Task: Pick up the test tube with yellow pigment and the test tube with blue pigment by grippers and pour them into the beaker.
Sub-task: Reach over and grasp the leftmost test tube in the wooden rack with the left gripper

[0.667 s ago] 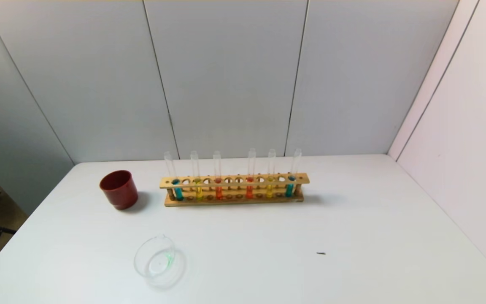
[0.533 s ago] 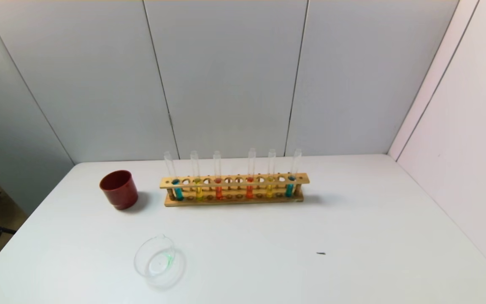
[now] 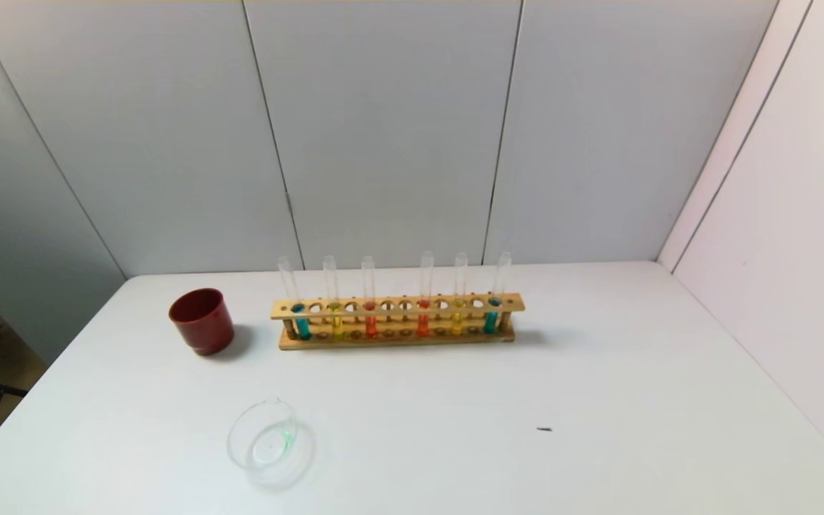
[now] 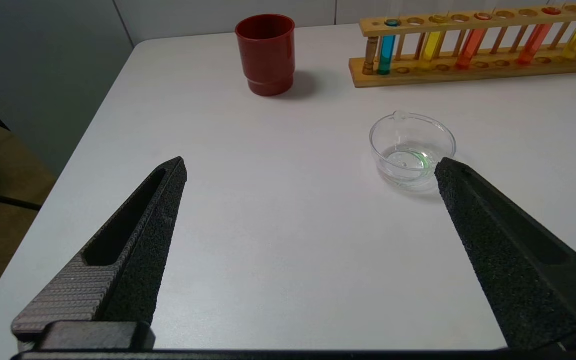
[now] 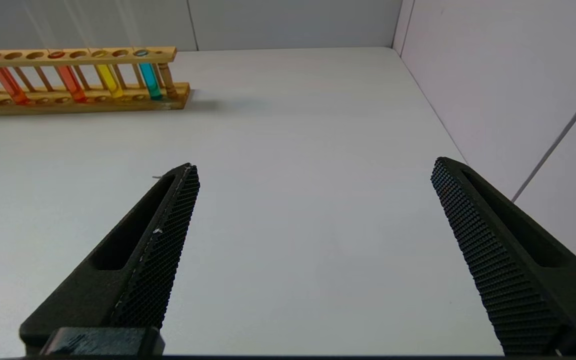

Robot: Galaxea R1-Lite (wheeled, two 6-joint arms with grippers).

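No writing or label can be read on any object. The white desk (image 3: 598, 372) is enclosed by pale grey wall panels (image 3: 383, 143). At its far middle a wooden rack (image 3: 398, 323) is placed; the test tube with blue pigment (image 3: 300, 318) is held at its left end and the test tube with yellow pigment (image 3: 336, 320) just beside it. The beaker (image 3: 267, 442) is set near the front left, a red cup (image 3: 202, 320) far left. The left gripper (image 4: 310, 167) and the right gripper (image 5: 313, 167) are held over the near desk, jaws wide apart, nothing between them.

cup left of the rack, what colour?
Dark red, opaque cup; the left wrist view shows it best.
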